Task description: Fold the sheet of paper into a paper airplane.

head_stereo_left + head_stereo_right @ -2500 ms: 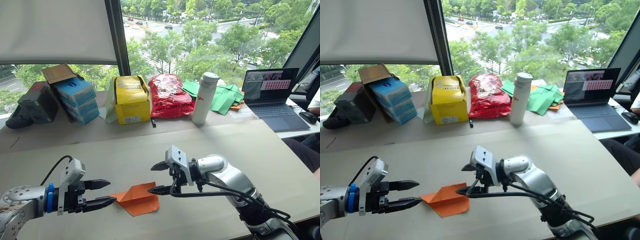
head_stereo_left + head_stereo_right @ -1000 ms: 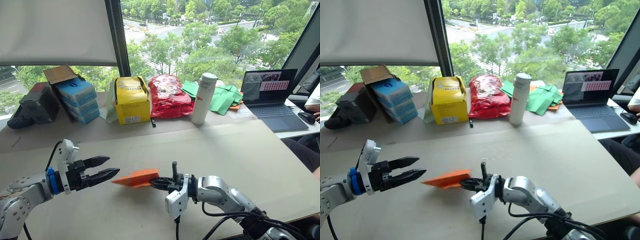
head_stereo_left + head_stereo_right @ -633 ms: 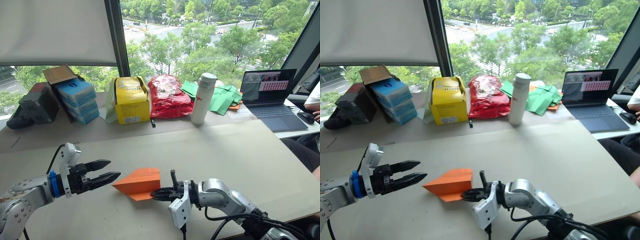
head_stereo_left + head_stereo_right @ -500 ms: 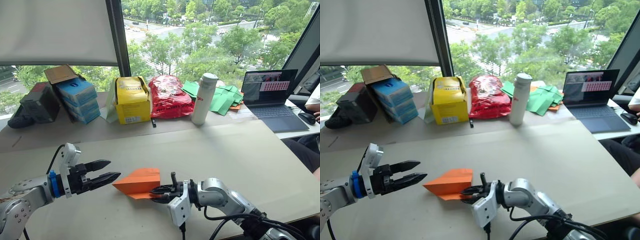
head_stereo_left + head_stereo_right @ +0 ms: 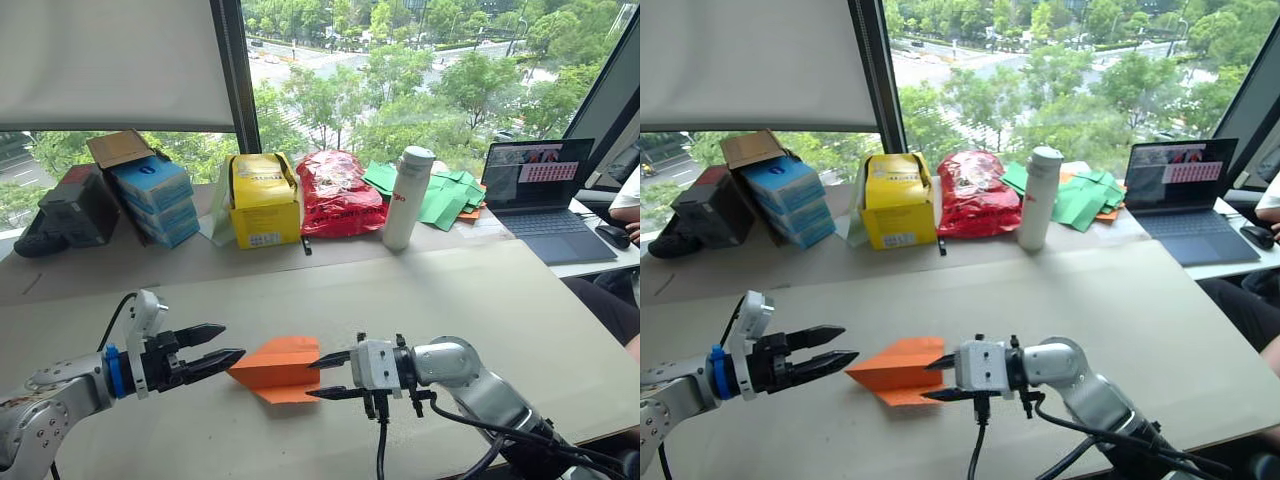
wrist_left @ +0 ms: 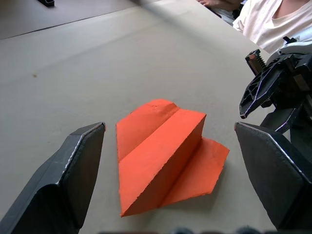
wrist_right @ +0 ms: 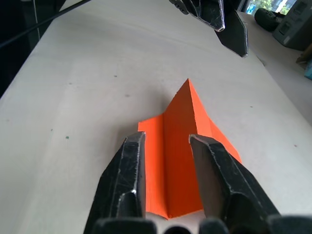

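The paper airplane (image 5: 277,368) lies on the counter (image 5: 450,290) at lower centre of the frame, a folded orange wedge w/ its nose pointing toward the left hand (image 5: 218,358) and its blunt tail toward the right hand (image 5: 330,377). One flap stands up along the middle ridge, the other wing lies flat. Left hand sits at lower left, fingers fully open, tips just beside the nose but not touching; in its wrist view the two fingers (image 6: 78,165) stand wide apart on either side of the plane. Right hand comes in from lower right, closing, one finger above and one below the tail edge, tips right at the paper; can't tell if they touch. Its wrist view shows the fingers (image 7: 131,180) a little apart over the tail w/ the ridge between them, nothing pinched. Along the back of the counter, upper part of the frame, L to R: a blue box stack (image 5: 152,198), a yellow box (image 5: 263,200), a red bag (image 5: 335,192), a white bottle (image 5: 409,197), green paper sheets (image 5: 452,195) and an open laptop (image 5: 543,185). A person's sleeve (image 5: 628,200) shows at far right.
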Available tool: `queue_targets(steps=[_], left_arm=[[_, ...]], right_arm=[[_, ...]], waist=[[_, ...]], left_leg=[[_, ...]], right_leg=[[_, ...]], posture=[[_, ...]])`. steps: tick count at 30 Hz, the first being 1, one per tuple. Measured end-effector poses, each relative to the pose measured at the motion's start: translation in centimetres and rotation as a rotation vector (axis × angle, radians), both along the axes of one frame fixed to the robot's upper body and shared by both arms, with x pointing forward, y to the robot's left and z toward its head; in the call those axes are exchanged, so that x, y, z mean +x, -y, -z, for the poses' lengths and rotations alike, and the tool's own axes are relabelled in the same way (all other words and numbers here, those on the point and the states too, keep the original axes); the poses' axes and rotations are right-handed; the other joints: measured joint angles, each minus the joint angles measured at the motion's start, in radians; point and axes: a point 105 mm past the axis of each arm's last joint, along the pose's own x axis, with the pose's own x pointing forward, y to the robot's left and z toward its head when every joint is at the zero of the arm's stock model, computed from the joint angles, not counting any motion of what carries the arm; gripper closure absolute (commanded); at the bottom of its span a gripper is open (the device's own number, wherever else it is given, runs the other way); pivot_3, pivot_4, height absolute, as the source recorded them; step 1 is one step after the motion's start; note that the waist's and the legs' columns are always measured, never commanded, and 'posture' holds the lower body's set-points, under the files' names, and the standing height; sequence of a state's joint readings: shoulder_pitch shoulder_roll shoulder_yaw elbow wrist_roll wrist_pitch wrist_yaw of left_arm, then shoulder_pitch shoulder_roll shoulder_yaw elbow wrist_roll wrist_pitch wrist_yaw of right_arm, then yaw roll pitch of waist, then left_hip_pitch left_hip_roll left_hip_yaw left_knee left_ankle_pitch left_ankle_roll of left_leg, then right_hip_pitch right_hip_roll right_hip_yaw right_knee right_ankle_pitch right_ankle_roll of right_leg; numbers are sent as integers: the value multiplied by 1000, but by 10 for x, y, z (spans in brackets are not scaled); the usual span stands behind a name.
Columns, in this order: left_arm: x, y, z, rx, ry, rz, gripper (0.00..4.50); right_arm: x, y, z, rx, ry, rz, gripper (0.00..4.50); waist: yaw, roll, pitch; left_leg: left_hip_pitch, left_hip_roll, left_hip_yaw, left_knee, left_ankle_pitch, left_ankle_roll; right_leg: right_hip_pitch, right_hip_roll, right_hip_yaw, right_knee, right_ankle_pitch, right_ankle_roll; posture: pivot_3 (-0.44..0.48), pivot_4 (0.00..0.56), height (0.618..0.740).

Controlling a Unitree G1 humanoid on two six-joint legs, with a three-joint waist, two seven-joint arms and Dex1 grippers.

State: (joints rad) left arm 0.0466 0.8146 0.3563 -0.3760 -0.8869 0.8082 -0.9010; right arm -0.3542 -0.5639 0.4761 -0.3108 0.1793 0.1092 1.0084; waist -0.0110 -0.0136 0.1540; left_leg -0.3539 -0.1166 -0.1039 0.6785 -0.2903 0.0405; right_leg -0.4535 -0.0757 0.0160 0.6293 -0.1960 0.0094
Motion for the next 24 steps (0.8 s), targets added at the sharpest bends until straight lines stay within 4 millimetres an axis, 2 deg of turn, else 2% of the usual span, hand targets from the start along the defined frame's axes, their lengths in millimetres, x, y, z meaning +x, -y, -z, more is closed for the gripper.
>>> queue_targets(steps=[1, 2, 5, 11, 17, 20, 24], left_arm=[[0, 0, 0, 1, -1, 1, 0], [0, 1, 0, 1, 0, 2, 0], [1, 2, 0, 2, 4, 7, 0], [8, 13, -1, -1, 20, 47, 0], [35, 32, 10, 120, 81, 94, 0], [44, 37, 15, 144, 87, 133, 784], [45, 43, 23, 170, 87, 218, 2198]], right_arm=[[0, -3, 3, -6, -25, 11, 4353], [0, -6, 6, -8, -41, 17, 4433], [2, -14, 17, -45, -87, 41, 4433], [7, -4, 48, -208, -150, 101, 4433], [9, -3, 47, -245, -127, 101, 4433], [10, -4, 47, -247, -123, 100, 4500], [11, -4, 47, -250, -117, 102, 4500]], waist=[[0, 0, 0], [0, 0, 0], [0, 0, 0], [7, 0, 0], [12, -1, -1], [12, -1, -1], [10, -1, -1]], left_leg=[[0, 0, 0, 0, 0, 0], [0, 0, 0, 0, 0, 0], [0, 0, 0, 0, 0, 0], [0, -1, 0, 1, 0, 0], [0, -1, 0, 1, 0, 0], [0, -1, 0, 1, 0, -1], [0, -1, 0, 1, 0, 0]], right_leg=[[0, 0, 0, 0, 0, 0], [0, 0, 0, 0, 0, 0], [-1, 0, 0, 0, 0, 0], [0, 0, -2, 0, 0, 0], [1, -1, -2, 0, 1, -1], [1, 0, -2, 0, 1, -1], [0, 0, -2, 0, 1, -1]], posture=[[0, 150, 738], [0, 150, 738], [0, 150, 738], [0, 150, 738], [0, 150, 738], [0, 150, 738], [0, 150, 738]])
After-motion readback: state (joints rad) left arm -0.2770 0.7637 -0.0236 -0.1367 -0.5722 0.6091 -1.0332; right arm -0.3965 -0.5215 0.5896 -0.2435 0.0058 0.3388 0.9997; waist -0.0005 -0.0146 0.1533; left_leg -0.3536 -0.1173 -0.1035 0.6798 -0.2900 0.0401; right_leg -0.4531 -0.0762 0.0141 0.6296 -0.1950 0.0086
